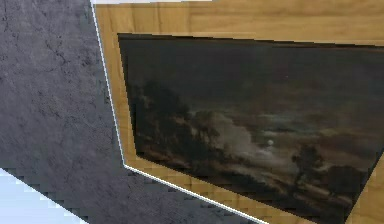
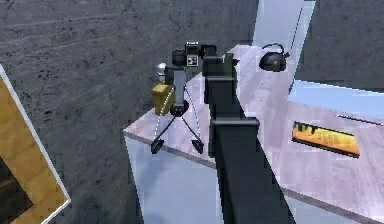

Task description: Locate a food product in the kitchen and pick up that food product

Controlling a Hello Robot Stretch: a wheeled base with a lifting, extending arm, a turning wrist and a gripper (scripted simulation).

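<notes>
My arm [image 2: 235, 150] reaches out over a pale countertop [image 2: 300, 170] in the arm side view. The gripper [image 2: 176, 147] hangs at its far end, near the counter's far left edge, with its thin fingers [image 2: 157, 143] pointing down toward the top. A small yellowish container with a grey cap [image 2: 162, 92] sits just left of the gripper's dark body, level with the counter's edge. I cannot tell whether it stands on the counter or whether the gripper holds anything.
A dark kettle-like thing [image 2: 272, 58] stands farther along the counter, and a flat orange and dark box [image 2: 325, 136] lies to the right. A tall white unit [image 2: 285, 20] rises behind. A wood-framed dark landscape painting [image 1: 250, 120] hangs close ahead on a grey wall [image 1: 50, 90].
</notes>
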